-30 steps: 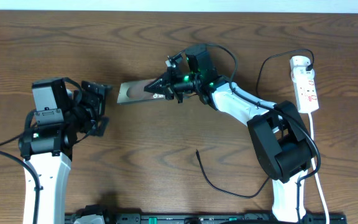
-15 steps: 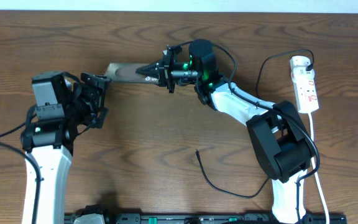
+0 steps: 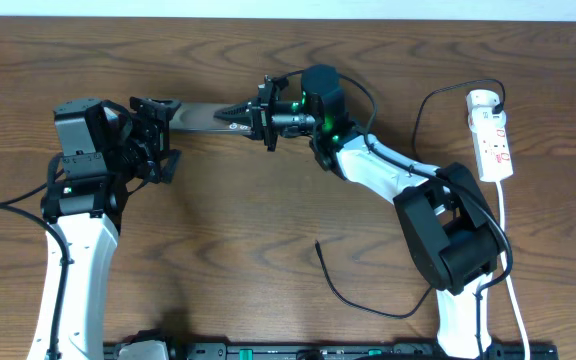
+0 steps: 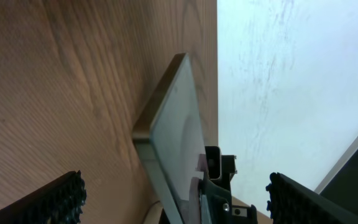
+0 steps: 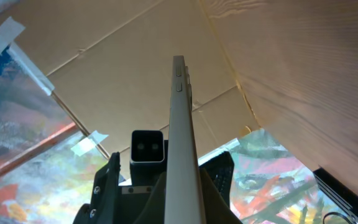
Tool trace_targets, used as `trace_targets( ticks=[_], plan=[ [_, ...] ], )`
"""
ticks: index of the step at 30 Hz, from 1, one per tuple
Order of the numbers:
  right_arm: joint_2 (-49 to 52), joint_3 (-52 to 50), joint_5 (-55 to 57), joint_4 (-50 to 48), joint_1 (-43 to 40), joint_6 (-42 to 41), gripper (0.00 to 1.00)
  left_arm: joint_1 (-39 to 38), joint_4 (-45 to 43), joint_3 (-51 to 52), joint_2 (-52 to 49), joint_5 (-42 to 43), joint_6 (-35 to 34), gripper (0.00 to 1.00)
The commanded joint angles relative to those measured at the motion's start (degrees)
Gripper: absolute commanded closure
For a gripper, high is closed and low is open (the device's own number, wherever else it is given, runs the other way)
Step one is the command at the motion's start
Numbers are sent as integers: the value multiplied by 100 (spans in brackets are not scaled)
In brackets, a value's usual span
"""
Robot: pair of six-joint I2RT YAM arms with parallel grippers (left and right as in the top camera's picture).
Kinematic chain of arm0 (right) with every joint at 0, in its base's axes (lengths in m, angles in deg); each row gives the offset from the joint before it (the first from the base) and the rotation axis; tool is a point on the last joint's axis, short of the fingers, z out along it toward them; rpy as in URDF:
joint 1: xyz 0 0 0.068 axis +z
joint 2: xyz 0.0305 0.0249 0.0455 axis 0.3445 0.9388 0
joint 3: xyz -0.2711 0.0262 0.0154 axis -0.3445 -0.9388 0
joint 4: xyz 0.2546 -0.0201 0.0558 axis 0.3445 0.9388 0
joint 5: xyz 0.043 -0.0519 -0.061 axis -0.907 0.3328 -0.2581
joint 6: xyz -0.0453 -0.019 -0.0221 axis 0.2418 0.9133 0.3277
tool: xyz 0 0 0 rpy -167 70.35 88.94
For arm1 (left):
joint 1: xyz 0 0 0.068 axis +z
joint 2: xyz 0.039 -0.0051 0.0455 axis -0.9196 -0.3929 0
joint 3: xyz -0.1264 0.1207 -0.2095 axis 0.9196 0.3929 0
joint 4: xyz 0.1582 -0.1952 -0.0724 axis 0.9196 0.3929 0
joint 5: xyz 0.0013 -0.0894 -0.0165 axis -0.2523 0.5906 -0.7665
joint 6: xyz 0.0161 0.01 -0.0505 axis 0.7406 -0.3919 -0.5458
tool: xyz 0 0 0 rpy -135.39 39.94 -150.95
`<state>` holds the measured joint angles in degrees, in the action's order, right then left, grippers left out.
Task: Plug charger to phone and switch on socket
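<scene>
My right gripper (image 3: 240, 116) is shut on the phone (image 3: 200, 115), a grey-brown handset held nearly flat above the far middle of the table. In the right wrist view the phone (image 5: 179, 124) shows edge-on between the fingers (image 5: 179, 202). My left gripper (image 3: 158, 138) is open at the phone's left end. In the left wrist view the phone (image 4: 173, 130) lies between its spread fingers (image 4: 176, 199) without being clamped. The charger, a thin black cable (image 3: 353, 295), lies loose on the table with its plug tip (image 3: 317, 243) free. The white socket strip (image 3: 492, 135) lies at the far right.
A black lead (image 3: 423, 110) loops from the strip's top end toward the right arm. The strip's white cord (image 3: 513, 280) runs down the right edge. The right arm's base (image 3: 401, 351) stands beside the loose cable.
My right gripper has lifted the phone higher, turned it and carried it left and farther back. My left gripper has moved up to the phone's left end.
</scene>
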<state>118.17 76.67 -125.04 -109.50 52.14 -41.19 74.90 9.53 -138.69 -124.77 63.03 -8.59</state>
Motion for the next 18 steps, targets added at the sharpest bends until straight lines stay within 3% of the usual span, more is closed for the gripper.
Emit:
trace_targets(
  ticks=[1,18],
  plan=[
    [-46,87,122,-240,96,-210,99,-15,-35,-11,-48,74,-216,8],
    [-46,87,616,-1032,632,-667,99,-229,-461,-11,-52,-35,-278,8]
  ],
)
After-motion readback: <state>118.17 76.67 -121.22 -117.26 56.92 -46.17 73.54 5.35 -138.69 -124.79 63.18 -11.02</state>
